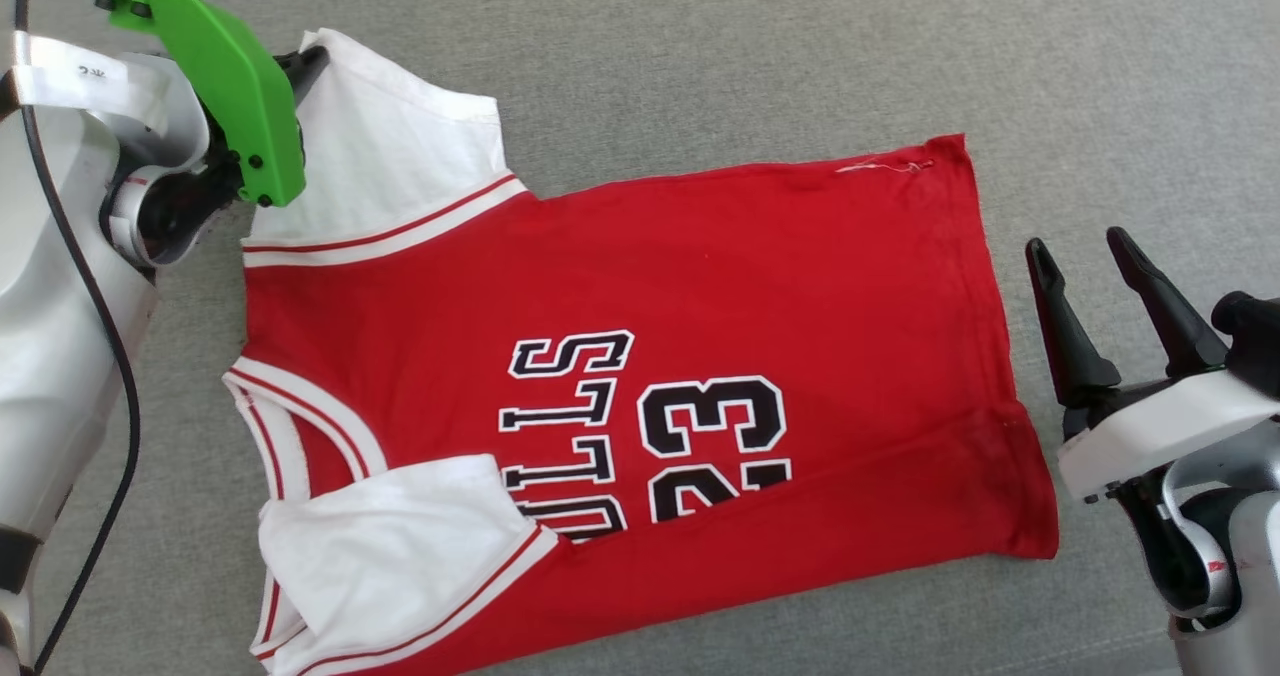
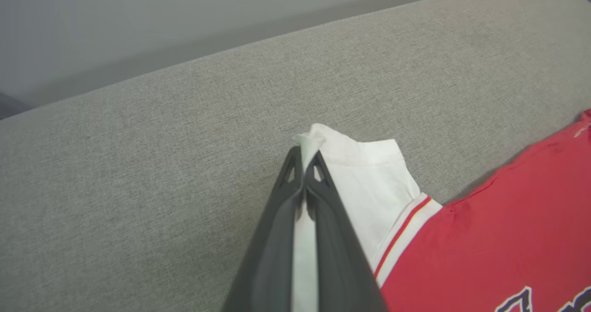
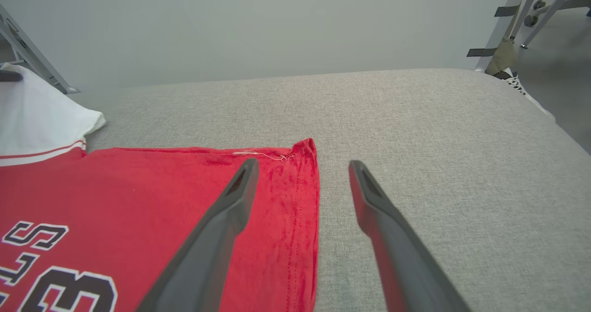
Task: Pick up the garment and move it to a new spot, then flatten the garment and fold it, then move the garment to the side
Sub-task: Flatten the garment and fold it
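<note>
A wide grey woven cushion surface [image 1: 720,46] is taking up the whole head view. On it, a red basketball-style shirt [image 1: 720,286] with white short sleeves and striped trim is lying front up across the centre of the frame. Its collar is pointing to the left edge and its hem to the right.

The left gripper [image 2: 305,157] is reaching in from the upper left of the head view. Its two dark fingers are pressing tightly together on the outer tip of the far white sleeve [image 1: 395,156], and a fold of white cloth is peeking out past the tips. The right gripper [image 1: 1077,246] is waiting at the right edge, just beside the hem. Its fingers are standing wide apart and gripping nothing.

The near white sleeve [image 1: 400,546], at the lower left, is lying turned in over the chest and is covering part of the black white-outlined lettering [image 1: 570,426]. A loose pale thread [image 1: 885,166] is trailing at the upper hem corner.

Judging from this, the shirt is already sitting spread and largely flat, and folding is just getting under way: one sleeve is in, and the other is being taken. Folding the body and moving the shirt aside are looking like the work left.
</note>
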Controlling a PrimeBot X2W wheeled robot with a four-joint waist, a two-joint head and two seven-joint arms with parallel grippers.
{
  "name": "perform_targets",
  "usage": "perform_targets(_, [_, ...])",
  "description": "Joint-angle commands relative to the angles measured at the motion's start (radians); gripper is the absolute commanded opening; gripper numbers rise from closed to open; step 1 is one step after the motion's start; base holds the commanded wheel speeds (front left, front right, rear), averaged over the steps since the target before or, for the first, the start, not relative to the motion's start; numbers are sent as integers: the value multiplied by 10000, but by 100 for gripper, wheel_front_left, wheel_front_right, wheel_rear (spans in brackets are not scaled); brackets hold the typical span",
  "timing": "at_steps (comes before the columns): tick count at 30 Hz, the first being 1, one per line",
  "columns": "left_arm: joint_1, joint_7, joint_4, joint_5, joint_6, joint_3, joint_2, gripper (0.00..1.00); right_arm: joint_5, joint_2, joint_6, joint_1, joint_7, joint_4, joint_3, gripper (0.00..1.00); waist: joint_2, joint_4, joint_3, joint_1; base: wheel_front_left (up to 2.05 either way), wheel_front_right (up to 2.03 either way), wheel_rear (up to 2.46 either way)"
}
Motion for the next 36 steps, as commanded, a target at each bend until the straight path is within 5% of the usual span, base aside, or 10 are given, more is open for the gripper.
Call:
perform_targets(1, [265,-78,-306,-122,78,5,9,0,-36,-171,-2,-90,422,-24,-111,100,0,556,-345,0,0,0,0])
perform_targets(8, [1128,-128,-2775,24,693,-106,465,0,106,-1341,-2,-1014,3250,390,-131,100,0,1221,-290,0,0,0,0])
perform_targets(18, [2238,57,-6193,28,1873,22,1346,0,558,-2102,-2,-3093,6381,1714,14,100,0,1859,178,0,0,0,0])
perform_targets(26, [2528,67,-7573,169,2297,29,1608,0,303,-2525,-2,-4077,7248,2796,426,100,0,2304,543,0,0,0,0])
perform_targets(36, [2476,-72,-7862,128,2259,32,1448,0,278,-2780,-2,-4310,6940,3882,1315,100,0,2616,811,0,0,0,0])
